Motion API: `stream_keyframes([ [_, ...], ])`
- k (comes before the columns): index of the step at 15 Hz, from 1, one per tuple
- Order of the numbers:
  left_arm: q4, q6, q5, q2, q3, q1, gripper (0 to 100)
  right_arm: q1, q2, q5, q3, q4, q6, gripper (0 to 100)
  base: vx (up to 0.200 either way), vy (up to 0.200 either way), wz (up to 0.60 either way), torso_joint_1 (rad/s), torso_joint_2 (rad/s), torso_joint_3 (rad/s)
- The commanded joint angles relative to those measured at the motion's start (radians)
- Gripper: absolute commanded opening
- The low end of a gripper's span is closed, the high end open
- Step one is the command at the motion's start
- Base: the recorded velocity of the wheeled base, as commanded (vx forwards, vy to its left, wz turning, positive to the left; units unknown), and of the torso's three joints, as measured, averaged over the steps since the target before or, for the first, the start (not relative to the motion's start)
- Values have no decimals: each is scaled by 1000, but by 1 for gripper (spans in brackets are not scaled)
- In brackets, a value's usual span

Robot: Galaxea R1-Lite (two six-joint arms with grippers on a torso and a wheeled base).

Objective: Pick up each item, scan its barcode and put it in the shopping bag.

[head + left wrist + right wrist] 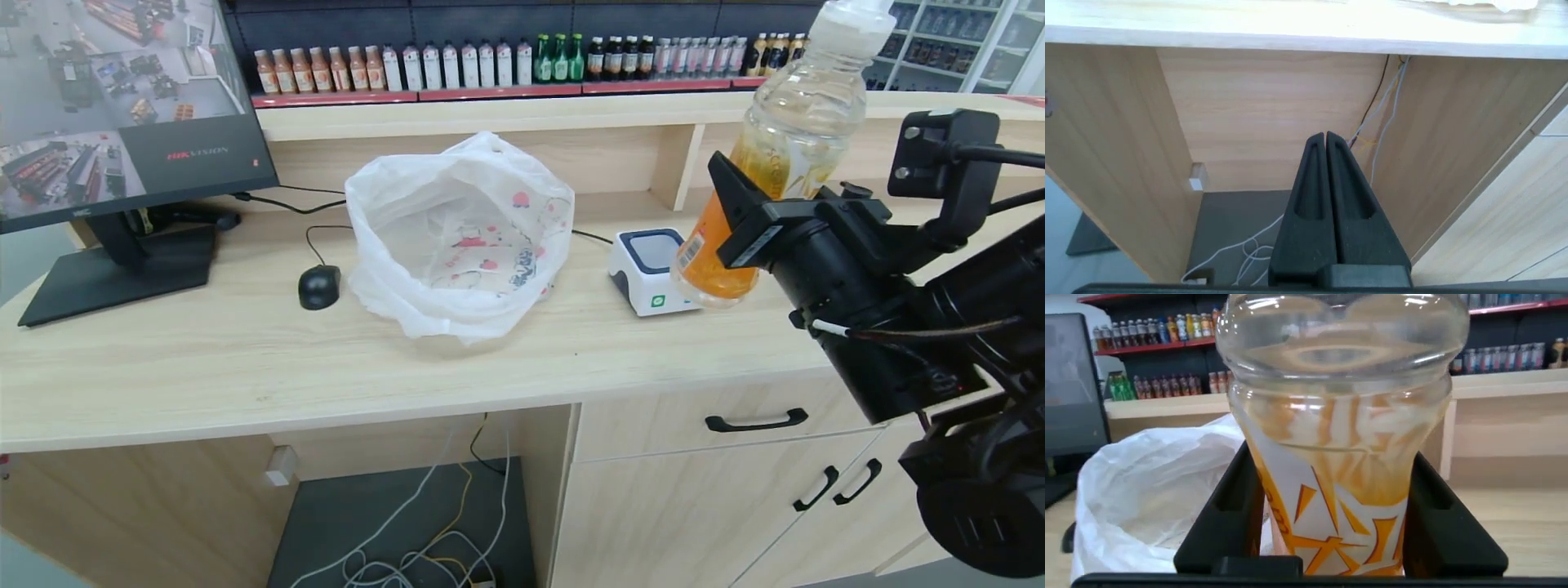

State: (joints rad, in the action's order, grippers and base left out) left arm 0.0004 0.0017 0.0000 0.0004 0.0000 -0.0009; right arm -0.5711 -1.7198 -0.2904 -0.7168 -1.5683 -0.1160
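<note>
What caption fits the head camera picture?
Right gripper holds a tilted bottle near the scanner, beside the open shopping bag.

R tool [739, 219] clamped on tilted orange drink bottle [796, 122] close over barcode scanner [645, 273], open white shopping bag [457, 237] mid worktop [245, 359], black mouse [319, 287] to its left, monitor [122, 106] far left

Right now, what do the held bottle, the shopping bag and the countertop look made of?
Bottle: clear glossy plastic, probably; see-through moulded upper body, printed orange label sleeve below.
Shopping bag: thin white plastic film, semi-translucent, crinkled, red print.
Countertop: pale wood grain, matte; likely laminate on board, though solid wood can't be ruled out.
</note>
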Motion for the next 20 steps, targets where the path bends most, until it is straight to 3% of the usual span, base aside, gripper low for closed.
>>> stream_keyframes([
  [1, 0, -2, 0, 0, 0, 1, 0, 2, -18, -3, -35, -3, -1, 0, 0, 0, 0, 0, 0, 0],
  [4, 0, -2, 0, 0, 0, 1, 0, 2, -35, 1, -98, 25, -5, 0, 0, 0, 0, 0, 0, 0],
  [8, 0, 1, 0, 0, 0, -1, 0, 5, -35, 31, -245, 208, -8, 0, 0, 0, 0, 0, 0, 0],
  [9, 0, 0, 0, 0, 0, -1, 100, 5, -38, 33, -263, 223, -11, 0, 0, 0, 0, 0, 0, 0],
  [13, 0, -2, 0, 0, 0, 1, 100, 16, -80, 42, -312, 240, -97, 0, 0, 0, 0, 0, 0, 0],
  [20, 0, 3, 0, 0, 0, 1, 100, 56, -158, 208, -362, 238, -260, 0, 0, 0, 0, 0, 0, 0],
])
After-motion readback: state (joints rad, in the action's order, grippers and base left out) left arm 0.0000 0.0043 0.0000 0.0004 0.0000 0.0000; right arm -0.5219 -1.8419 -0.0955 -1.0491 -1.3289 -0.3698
